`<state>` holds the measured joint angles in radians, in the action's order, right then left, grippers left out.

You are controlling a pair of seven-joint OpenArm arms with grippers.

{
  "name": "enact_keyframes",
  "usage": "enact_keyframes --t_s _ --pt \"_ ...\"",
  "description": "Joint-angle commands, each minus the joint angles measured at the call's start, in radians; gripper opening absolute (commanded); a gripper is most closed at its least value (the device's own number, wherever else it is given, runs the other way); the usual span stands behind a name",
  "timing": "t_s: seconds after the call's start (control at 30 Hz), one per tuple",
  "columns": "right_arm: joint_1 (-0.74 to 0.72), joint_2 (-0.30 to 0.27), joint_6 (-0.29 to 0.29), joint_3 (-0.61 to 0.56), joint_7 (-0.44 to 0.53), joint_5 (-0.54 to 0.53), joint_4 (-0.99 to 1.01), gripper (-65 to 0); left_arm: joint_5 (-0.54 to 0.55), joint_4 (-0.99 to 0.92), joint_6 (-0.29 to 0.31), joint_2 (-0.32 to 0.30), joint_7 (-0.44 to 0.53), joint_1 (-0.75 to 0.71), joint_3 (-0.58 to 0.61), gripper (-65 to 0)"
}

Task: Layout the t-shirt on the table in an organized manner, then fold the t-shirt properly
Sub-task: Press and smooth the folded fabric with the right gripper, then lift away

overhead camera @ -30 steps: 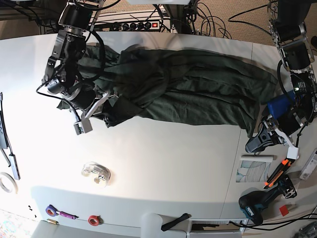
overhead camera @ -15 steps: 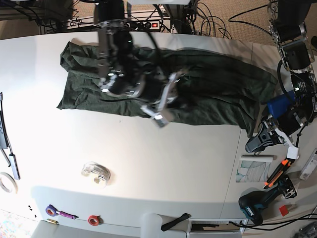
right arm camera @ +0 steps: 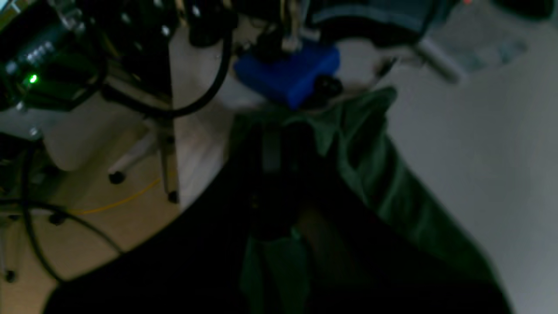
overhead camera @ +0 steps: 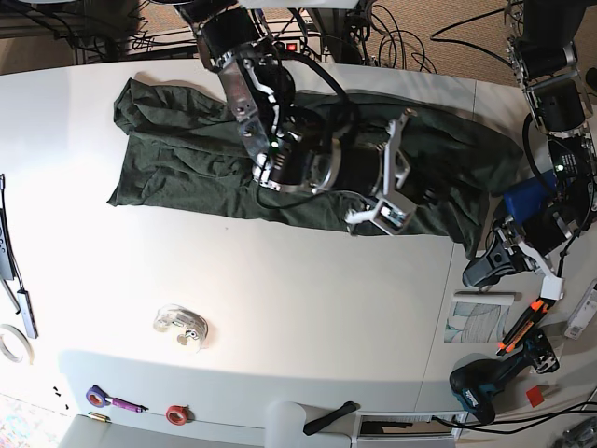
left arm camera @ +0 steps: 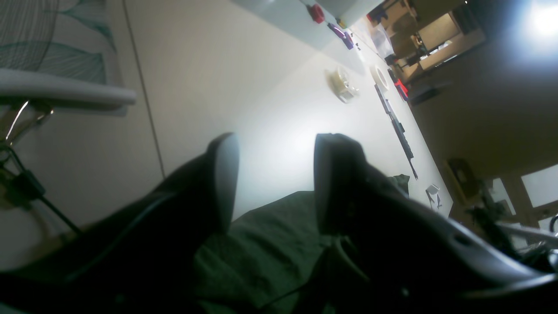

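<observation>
White table (overhead camera: 280, 308) with the t-shirt (overhead camera: 177, 163) spread along its far half, laying-out under way and folding not begun.

You had the left part of the shirt lying fairly flat, while its right part was bunched in ridges under the right arm, so I judged smoothing and every fold were left to do. Your right gripper (right arm camera: 272, 152) was pinched shut, dark green cloth bunched around its tips (the wrist view was too dark to show a firm hold). Your left gripper (left arm camera: 274, 179) hung at the right table edge with jaws spread apart, holding nothing, just above the shirt's corner. No containers were in play.
</observation>
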<state>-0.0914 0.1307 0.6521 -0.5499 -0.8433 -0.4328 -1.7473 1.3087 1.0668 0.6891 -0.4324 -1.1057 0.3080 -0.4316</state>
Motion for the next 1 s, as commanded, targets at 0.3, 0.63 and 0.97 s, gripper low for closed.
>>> enact_keyframes --t_s 0.3,0.63,0.97 --pt "-0.061 0.011 0.005 -0.064 0.074 0.068 0.057 -32.7 0.017 0.015 0.009 -0.019 0.014 0.024 -0.003 -36.5" --pt "-0.061 0.011 0.001 -0.079 0.092 0.142 0.058 -31.9 0.003 0.015 0.009 -0.019 0.015 0.024 -0.003 -36.5" --pt "-0.063 0.011 -0.002 0.303 0.076 0.117 -0.036 -32.0 0.004 0.015 0.009 -0.045 0.019 0.024 -0.003 -36.5"
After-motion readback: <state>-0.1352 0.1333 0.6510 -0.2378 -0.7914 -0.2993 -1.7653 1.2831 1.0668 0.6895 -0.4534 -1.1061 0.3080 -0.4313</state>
